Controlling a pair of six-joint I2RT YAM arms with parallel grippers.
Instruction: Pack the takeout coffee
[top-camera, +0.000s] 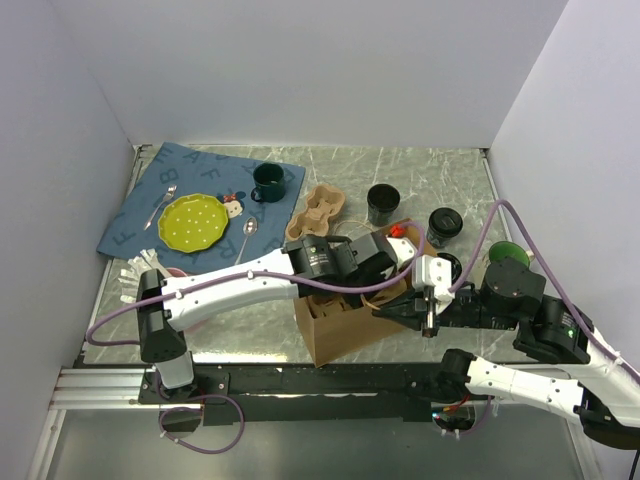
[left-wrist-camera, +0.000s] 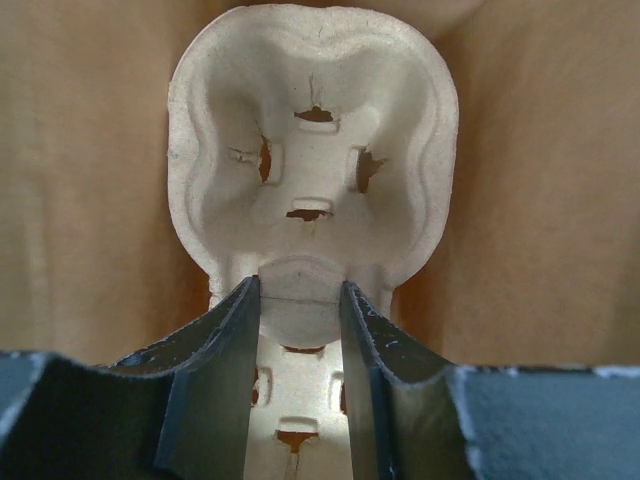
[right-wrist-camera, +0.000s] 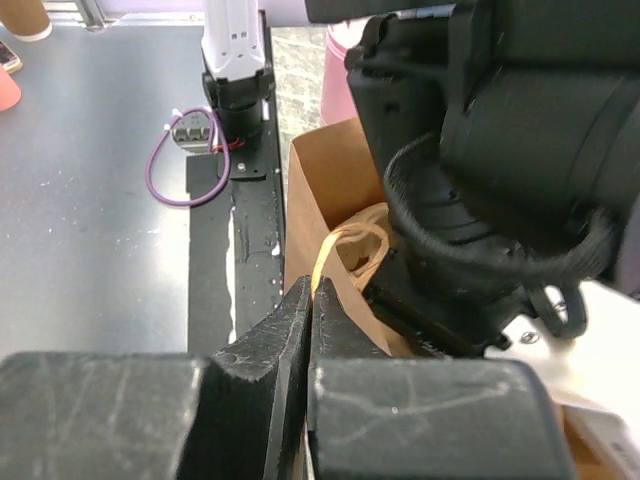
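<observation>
Marble tabletop (top-camera: 430, 170), paper bag (top-camera: 335, 335), left fingers (left-wrist-camera: 215, 380) around pulp carrier (left-wrist-camera: 310, 150) inside

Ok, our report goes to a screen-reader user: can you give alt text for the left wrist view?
A pale molded-pulp cup carrier, its cup wells empty, is gripped at its narrow middle by the left gripper, whose two dark fingers press either side. The walls of a brown paper bag surround it.

Table (top-camera: 420, 170): grey marbled top.
- Upper left: blue mat (top-camera: 130, 220).
- Left edge, lower: pink cup (top-camera: 150, 268) with straws, partly behind an arm.
- Top centre: pulp tray (top-camera: 316, 211).
- Right of the tray: black cup (top-camera: 382, 203); second black cup (top-camera: 444, 224), apart from the first.
- Lower centre: open brown bag (top-camera: 330, 338).
</observation>
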